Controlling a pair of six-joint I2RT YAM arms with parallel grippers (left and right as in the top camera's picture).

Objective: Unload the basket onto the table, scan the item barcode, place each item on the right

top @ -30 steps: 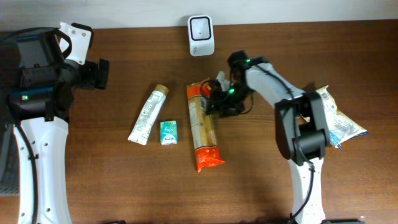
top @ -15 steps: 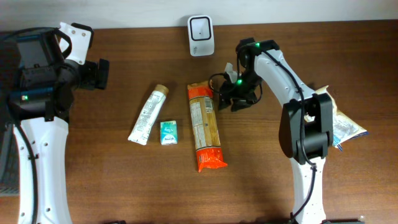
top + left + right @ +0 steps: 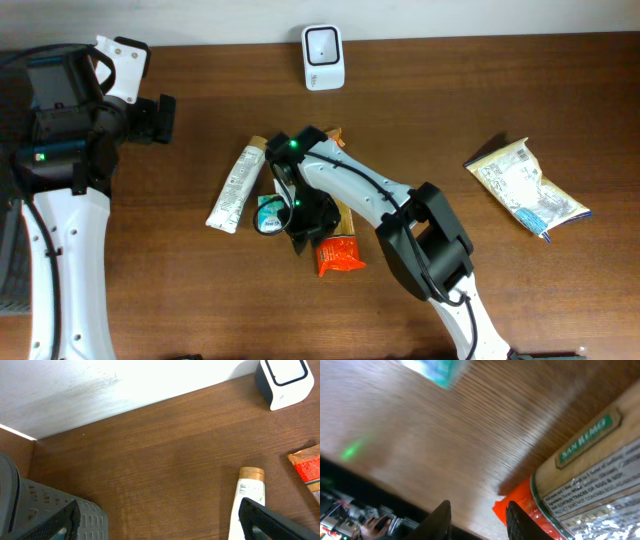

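The right gripper (image 3: 298, 232) has swung from near the white barcode scanner (image 3: 323, 57) to frame centre, jaws narrowed but empty above the long orange pasta packet (image 3: 338, 256) lying flat on the brown desk (image 3: 450, 290), so pickup remains pending; the left gripper (image 3: 163, 118) holds its jaws wide.

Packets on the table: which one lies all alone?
The crinkly cream-and-blue snack bag at the right; the white tube, small teal box and orange pasta pack cluster mid-table.

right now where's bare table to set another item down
Bare wood between the scanner and the snack bag, and along the front edge left of the pasta pack. Crowded mid-table: tube, teal box and right end effector bunch together.
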